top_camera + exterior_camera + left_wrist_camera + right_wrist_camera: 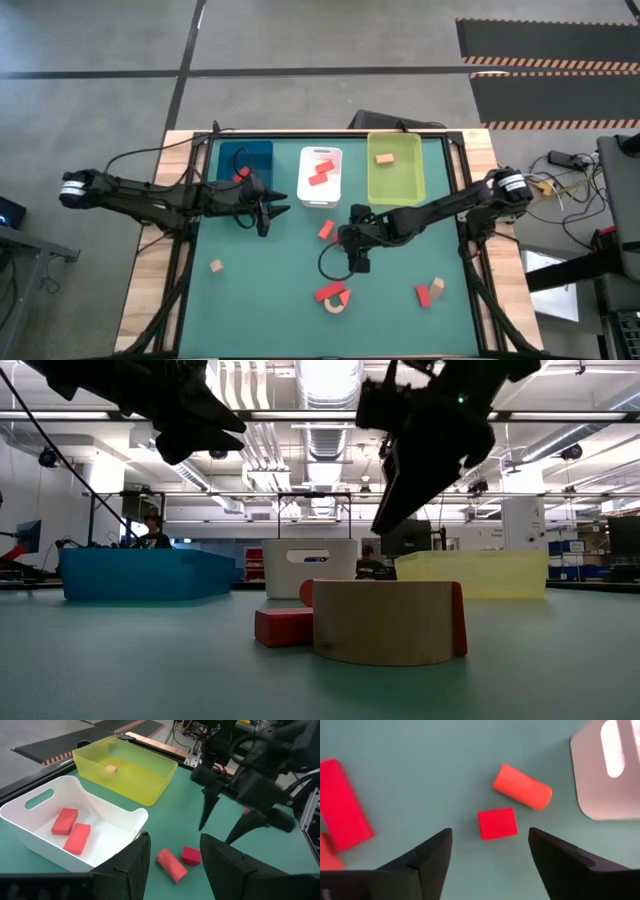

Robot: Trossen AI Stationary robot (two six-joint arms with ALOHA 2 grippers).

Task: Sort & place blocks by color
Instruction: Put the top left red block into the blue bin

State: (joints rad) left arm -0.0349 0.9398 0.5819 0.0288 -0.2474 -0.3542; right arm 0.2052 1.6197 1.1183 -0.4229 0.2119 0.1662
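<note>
My left gripper is open and hovers between the blue tray and the white tray. My right gripper is also open; it hangs above the mat, with a red cube between its fingers below and a red round-ended block beside that. Two red bricks lie in the white tray and a tan cube in the yellow-green tray. A red block sits in the blue tray.
A tan arch with a red brick against it lies near the table's near edge. A red and a tan block lie at the near right, and a lone tan cube at the near left. The three trays line the far edge.
</note>
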